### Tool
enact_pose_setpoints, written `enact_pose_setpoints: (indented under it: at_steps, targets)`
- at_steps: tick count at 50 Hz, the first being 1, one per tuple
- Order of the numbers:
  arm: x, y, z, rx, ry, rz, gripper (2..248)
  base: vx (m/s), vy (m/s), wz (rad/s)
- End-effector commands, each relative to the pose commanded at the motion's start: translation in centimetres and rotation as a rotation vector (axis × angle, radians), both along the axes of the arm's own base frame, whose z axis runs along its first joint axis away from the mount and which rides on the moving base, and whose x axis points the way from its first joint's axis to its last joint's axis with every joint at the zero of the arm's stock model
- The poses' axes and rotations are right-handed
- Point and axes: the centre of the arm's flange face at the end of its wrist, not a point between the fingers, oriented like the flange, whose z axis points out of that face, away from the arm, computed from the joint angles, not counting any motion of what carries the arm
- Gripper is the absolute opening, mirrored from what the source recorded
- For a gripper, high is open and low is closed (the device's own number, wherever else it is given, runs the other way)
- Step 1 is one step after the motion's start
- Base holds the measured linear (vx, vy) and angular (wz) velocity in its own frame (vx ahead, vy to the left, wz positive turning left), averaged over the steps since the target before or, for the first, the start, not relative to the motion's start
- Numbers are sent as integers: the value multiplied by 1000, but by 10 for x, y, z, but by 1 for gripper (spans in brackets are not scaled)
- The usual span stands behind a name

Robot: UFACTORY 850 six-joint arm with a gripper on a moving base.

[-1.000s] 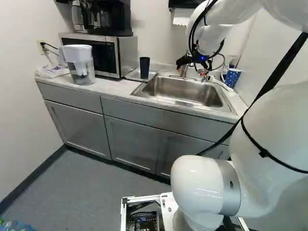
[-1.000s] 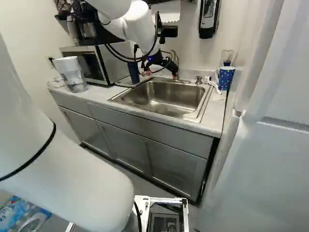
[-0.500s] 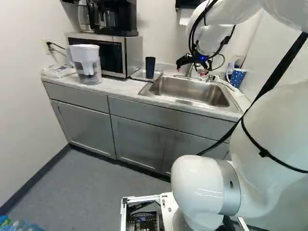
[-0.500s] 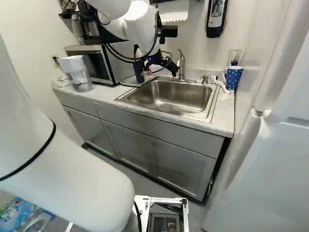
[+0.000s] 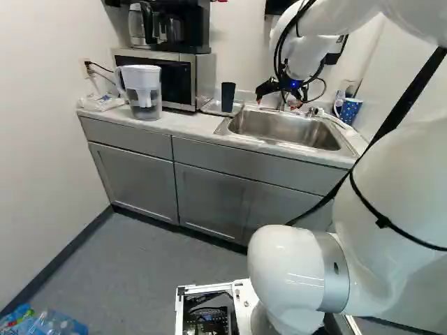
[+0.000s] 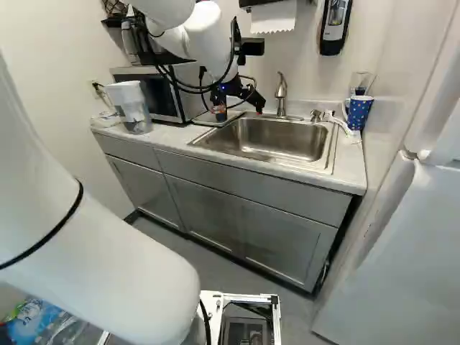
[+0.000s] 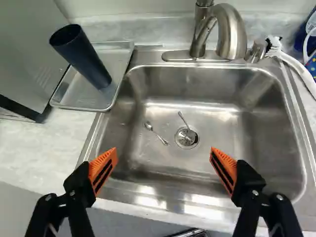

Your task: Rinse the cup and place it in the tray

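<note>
well, the gripper (image 7: 164,152) is open and empty over the sink (image 7: 252,143), and the dark cup (image 7: 81,57) stands in the tray (image 7: 75,94), so putting-down looks done and the arm (image 5: 304,56) should back away.

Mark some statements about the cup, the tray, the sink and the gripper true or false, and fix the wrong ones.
1. The dark cup stands in the tray. True.
2. The gripper is shut on the dark cup. False: it is open, its fingers well apart, with the cup outside them.
3. A spoon lies in the sink. True.
4. The dotted mug is in the sink. False: it stands on the counter beside it.
</note>
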Motion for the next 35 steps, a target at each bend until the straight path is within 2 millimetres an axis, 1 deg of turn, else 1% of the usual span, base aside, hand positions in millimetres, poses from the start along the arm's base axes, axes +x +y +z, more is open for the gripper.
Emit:
enact_pose_setpoints:
  at_steps: [35]
  targets:
    - [0, 0, 0, 0, 0, 0, 247, -111, 134, -9]
